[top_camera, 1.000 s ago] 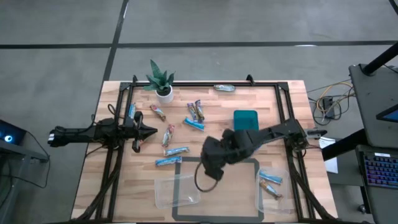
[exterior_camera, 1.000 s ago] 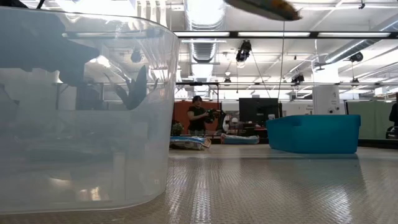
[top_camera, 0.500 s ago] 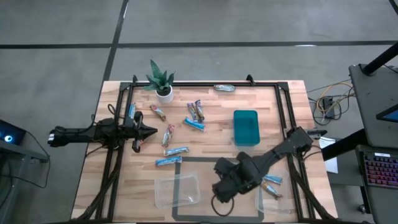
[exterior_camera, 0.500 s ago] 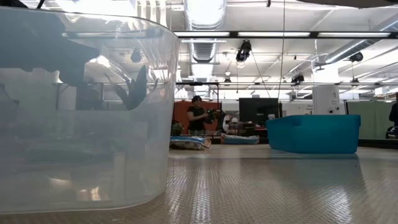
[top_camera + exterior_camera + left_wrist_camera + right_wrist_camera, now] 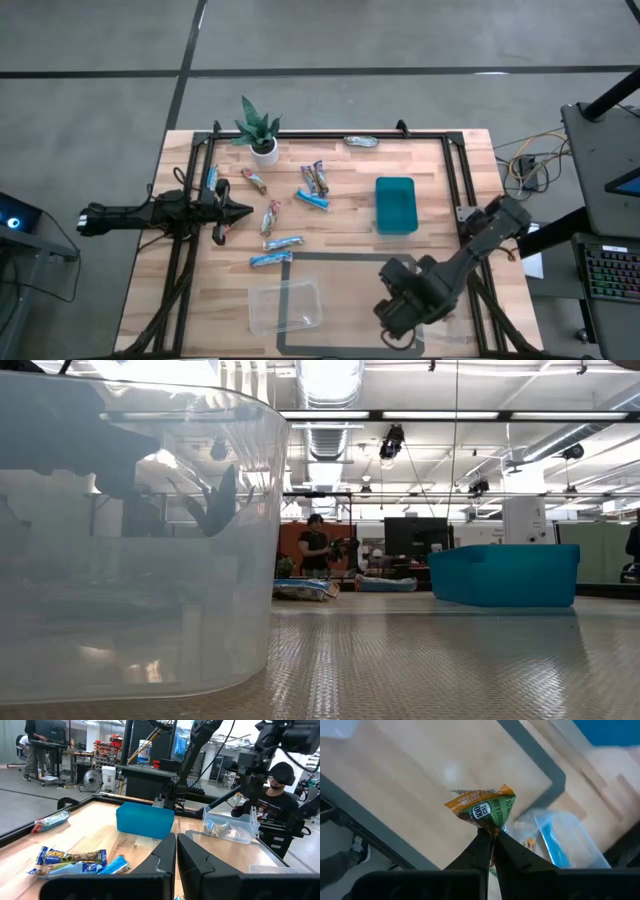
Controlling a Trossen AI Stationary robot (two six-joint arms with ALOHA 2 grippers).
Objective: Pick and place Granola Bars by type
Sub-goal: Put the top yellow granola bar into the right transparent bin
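Note:
Several granola bars lie loose on the wooden table (image 5: 340, 235): blue ones (image 5: 283, 243), multicoloured ones (image 5: 315, 180) and a silvery one (image 5: 362, 142) at the far edge. My right gripper (image 5: 398, 312) hovers over the near right of the table, shut on an orange-brown bar (image 5: 482, 807). Beside it stands a clear tub (image 5: 555, 840) with a blue bar inside. My left gripper (image 5: 235, 210) waits shut and level at the table's left, touching nothing. My right gripper pinches one end of the orange-brown bar's wrapper (image 5: 492, 831) between its two fingers. The fingers come from above, pointing down. The bar hangs below the fingertips, lifted clear of the table.
A teal bin (image 5: 395, 205) stands right of centre. An empty clear tub (image 5: 285, 307) sits at the near middle, filling the left of the low view (image 5: 130, 540). A potted plant (image 5: 260, 130) stands at the far left. A person (image 5: 272, 795) sits beyond the table's right side.
My right gripper has carried the bar from the table's middle toward the near right corner, sinking somewhat and rolling its wrist, and stays shut. The bar, seen at the top of the low view a second ago, has left that view.

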